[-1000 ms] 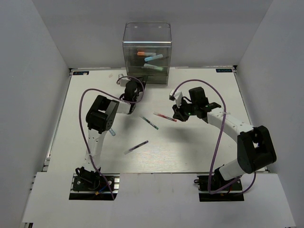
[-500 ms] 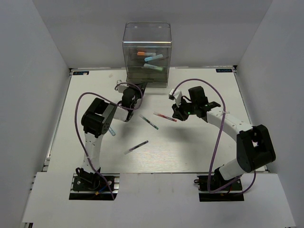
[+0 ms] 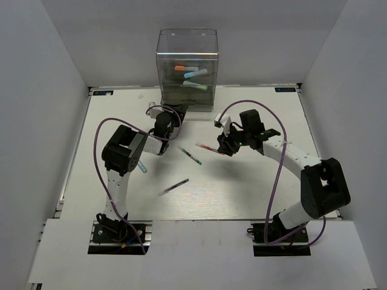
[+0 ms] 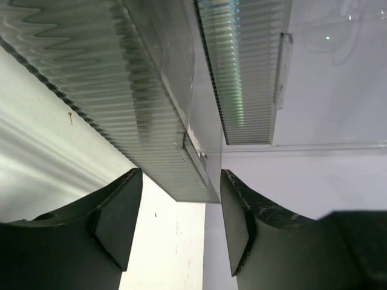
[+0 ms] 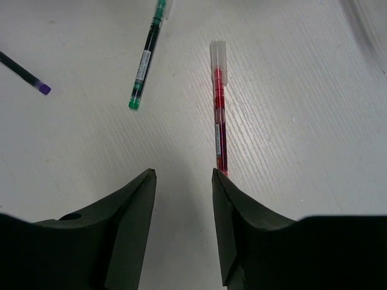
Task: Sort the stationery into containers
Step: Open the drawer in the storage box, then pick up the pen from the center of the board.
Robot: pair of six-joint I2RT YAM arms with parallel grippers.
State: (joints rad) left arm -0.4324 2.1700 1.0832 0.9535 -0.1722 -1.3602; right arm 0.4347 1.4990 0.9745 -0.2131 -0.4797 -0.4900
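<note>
The clear plastic box (image 3: pixel 187 45) of drawers stands at the back of the table, with orange-, blue- and green-capped markers (image 3: pixel 192 75) inside. My left gripper (image 3: pixel 176 112) is open at its lowest drawer (image 3: pixel 196 100). In the left wrist view the corner of a ribbed drawer (image 4: pixel 121 90) reaches just above the gap of the left gripper (image 4: pixel 181 223), and nothing is held. My right gripper (image 3: pixel 222 147) hovers open over the table. The red pen (image 5: pixel 219 115) lies just beyond the tip of the right finger of that gripper (image 5: pixel 181 187). A green pen (image 5: pixel 147 60) and a purple-tipped pen (image 5: pixel 27 75) lie farther off.
On the table in the top view lie the red pen (image 3: pixel 210 148), the green pen (image 3: pixel 189 155) and the purple-tipped pen (image 3: pixel 173 186). A blue-capped marker (image 3: pixel 143 168) rests beside the left arm. White walls enclose the table on three sides.
The left arm's elbow has swung left and its gripper has edged back from the box. Both grippers' jaws have spread apart. The pens on the table have not moved.
</note>
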